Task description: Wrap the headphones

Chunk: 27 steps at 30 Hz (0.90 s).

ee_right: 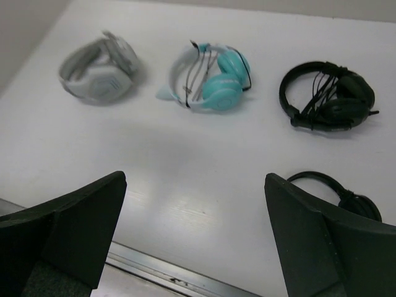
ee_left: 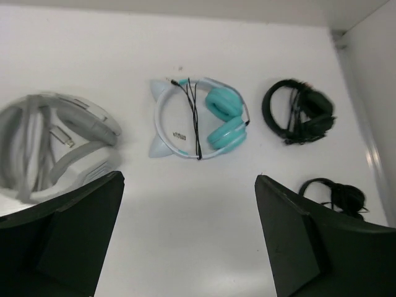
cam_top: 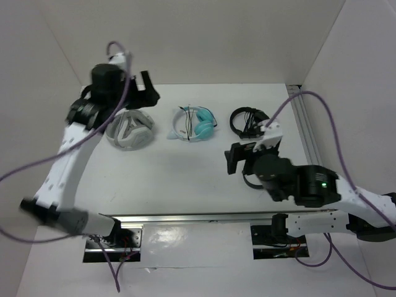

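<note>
The teal headphones (cam_top: 199,125) lie flat at the middle back of the table, ear cups folded inside the white-light blue headband. The thin black cable runs in several strands across the band. They also show in the left wrist view (ee_left: 224,106) and the right wrist view (ee_right: 223,90). My left gripper (cam_top: 147,88) is open and empty, raised to the left of them, above the grey-white headphones. In its own view the left gripper (ee_left: 189,235) frames bare table. My right gripper (cam_top: 238,158) is open and empty, nearer than the teal headphones and to their right. In its own view the right gripper (ee_right: 195,229) also frames bare table.
Bulky grey-white headphones (cam_top: 130,131) lie left of the teal pair. Black headphones (cam_top: 247,120) lie to the right. A second black pair (ee_right: 346,195) lies near my right gripper. A metal rail (cam_top: 204,218) runs along the near edge. White walls enclose the table.
</note>
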Each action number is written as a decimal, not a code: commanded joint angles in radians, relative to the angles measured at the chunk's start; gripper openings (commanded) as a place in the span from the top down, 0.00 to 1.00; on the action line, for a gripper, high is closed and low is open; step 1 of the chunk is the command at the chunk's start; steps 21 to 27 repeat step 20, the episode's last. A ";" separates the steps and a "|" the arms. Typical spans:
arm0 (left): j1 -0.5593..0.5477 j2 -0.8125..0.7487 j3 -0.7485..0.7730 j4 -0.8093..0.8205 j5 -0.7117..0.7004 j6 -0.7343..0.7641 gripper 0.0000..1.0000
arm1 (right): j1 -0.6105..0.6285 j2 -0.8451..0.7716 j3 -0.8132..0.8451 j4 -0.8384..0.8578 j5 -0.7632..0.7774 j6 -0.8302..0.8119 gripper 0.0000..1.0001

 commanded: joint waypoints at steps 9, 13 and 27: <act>0.006 -0.935 -0.306 -0.211 -0.069 -0.036 0.00 | -0.003 -0.256 0.306 -0.181 -0.173 -0.050 0.00; -0.007 -1.050 -0.315 -0.292 -0.097 -0.045 0.00 | -0.013 -0.293 0.296 -0.211 -0.172 -0.040 0.00; -0.034 -1.051 -0.373 -0.323 -0.062 -0.056 0.00 | -0.022 -0.270 0.286 -0.231 -0.150 -0.050 0.00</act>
